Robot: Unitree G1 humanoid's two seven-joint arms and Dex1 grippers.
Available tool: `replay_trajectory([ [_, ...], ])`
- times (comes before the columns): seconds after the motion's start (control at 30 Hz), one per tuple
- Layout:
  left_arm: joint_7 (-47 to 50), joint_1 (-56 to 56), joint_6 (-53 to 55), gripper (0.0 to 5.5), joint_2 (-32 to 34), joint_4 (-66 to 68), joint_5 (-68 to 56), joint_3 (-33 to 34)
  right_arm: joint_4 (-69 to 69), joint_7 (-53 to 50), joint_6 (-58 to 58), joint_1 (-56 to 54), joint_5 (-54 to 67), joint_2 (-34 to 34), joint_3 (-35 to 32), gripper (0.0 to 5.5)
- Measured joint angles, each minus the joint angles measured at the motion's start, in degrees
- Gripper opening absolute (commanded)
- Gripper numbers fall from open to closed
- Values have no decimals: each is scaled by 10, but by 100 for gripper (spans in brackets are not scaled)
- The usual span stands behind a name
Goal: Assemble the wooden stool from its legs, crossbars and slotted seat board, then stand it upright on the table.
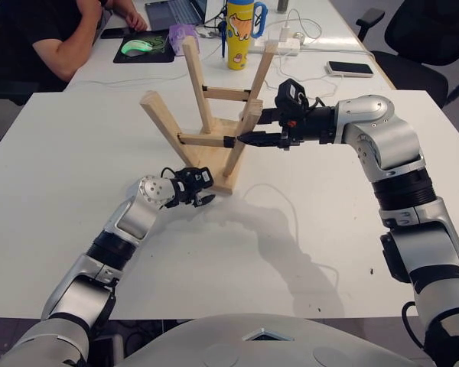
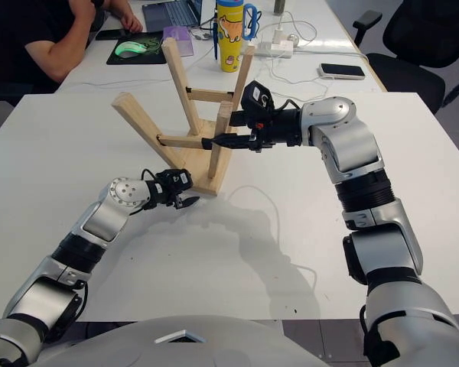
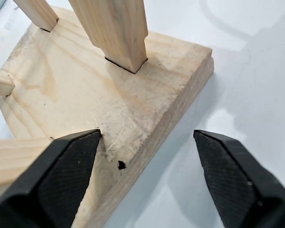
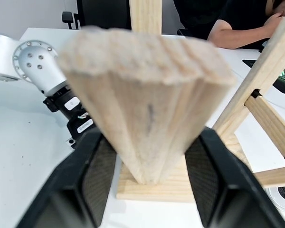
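The wooden stool [image 1: 214, 122] is put together and stands upside down near the table's far middle, with its legs pointing up and away. Its seat board [image 1: 223, 174] is at the bottom, on the white table [image 1: 306, 245]. My right gripper [image 1: 241, 140] comes in from the right and is shut on the near right leg [image 4: 147, 109], about halfway up it. My left gripper [image 1: 206, 191] is low at the seat board's near corner [image 3: 147, 109]. It is open, with one finger [image 3: 71, 166] over the board and the other finger [image 3: 232, 175] over the table.
Behind the stool stand a yellow mug [image 1: 241, 34] and a power strip with cables [image 1: 287, 42]. A phone [image 1: 349, 69] lies at the back right. A mouse on a pad [image 1: 141, 47] lies in front of a seated person at the back left. Bare table in front.
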Motion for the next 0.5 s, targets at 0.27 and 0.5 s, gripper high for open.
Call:
replay_trajectory([
  [0.27,18,95,-126,264,-53,-69,-145,112,-4,-17,0,0,0,5,-4,207],
  [0.5,56,106,-202,159,-83,-174,-239,204,-5,-19,0,0,0,4,-3,207],
])
